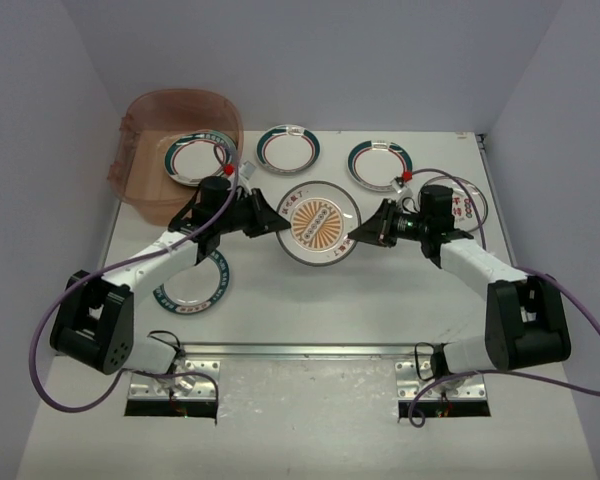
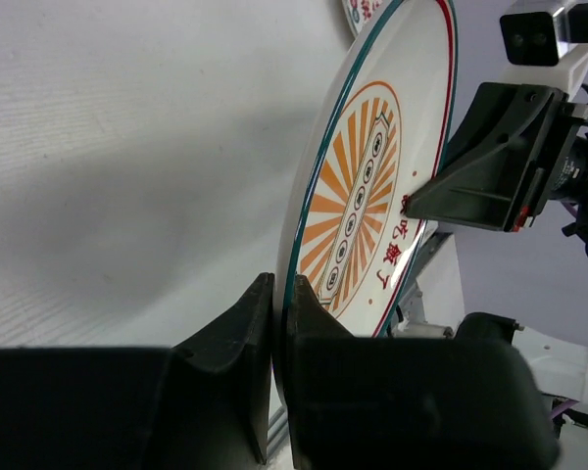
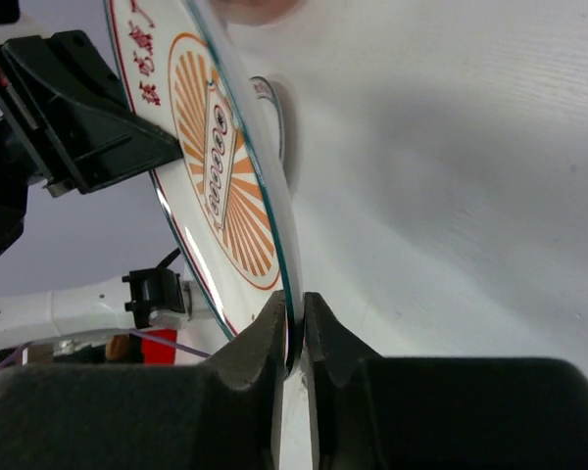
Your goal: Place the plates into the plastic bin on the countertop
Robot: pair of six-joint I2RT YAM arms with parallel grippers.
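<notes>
Holding: the sunburst plate point(image 1: 320, 224), orange rays on white, is gripped by both hands at opposite edges of its rim.
Left side: the left hand point(image 1: 278, 222) is at the left edge of the sunburst plate, with its two black fingers pressed together on the rim; its own camera shows the thin edge wedged between them.
Right side: the right hand point(image 1: 360, 236) is at the right edge of the sunburst plate, pinching the rim in the same way.
Plate position: it is face up over the middle of the bench point(image 1: 330, 310); it is held well clear of the surface.
Container: the bin point(image 1: 140, 150), pinkish and see-through, is behind the sunburst plate and to its left.
Inside it: the binned plate point(image 1: 198, 155), green-rimmed, lies within the bin's walls.
Behind: the back-middle plate point(image 1: 288, 148) is straight behind the sunburst plate, and the back-right plate point(image 1: 380, 163) is behind it to the right.
Right: the red-marked plate point(image 1: 467, 207) is to the right of the sunburst plate, partly under the right arm.
Nearer: the near-left plate point(image 1: 192, 285) is left of the sunburst plate and closer to the arm bases, half covered by the left arm.
</notes>
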